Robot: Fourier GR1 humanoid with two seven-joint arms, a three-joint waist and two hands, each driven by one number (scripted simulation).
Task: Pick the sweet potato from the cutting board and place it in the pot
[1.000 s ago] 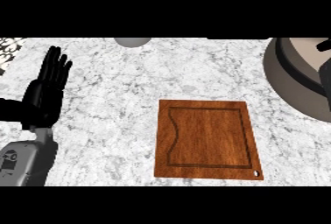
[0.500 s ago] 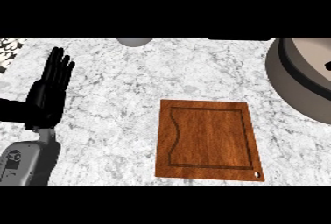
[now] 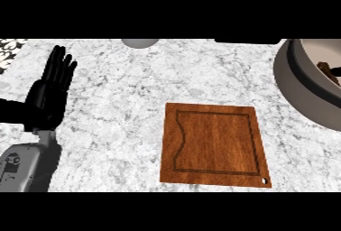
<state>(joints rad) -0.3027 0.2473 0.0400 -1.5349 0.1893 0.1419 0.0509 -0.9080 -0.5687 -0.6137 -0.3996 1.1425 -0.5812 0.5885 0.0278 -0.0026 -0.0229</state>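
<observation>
The wooden cutting board [image 3: 214, 143] lies flat in the middle of the marble counter with nothing on it. The grey pot [image 3: 303, 85] stands at the right edge, partly cut off. Inside it, by the frame's edge, a brown piece [image 3: 325, 68] shows that looks like the sweet potato. A small black tip [image 3: 336, 70] beside it may belong to my right hand; the rest of that hand is out of view. My left hand [image 3: 48, 97] rests open at the far left, fingers up, well away from the board.
A grey round object [image 3: 140, 43] and a dark object [image 3: 246, 41] sit at the counter's far edge. A patterned item [image 3: 9, 50] shows at the top left corner. Bare marble lies between my left hand and the board.
A dark shape that lay over the pot's inside a second ago has drawn off to the right, leaving only a tip. The left hand and the board have not moved.
</observation>
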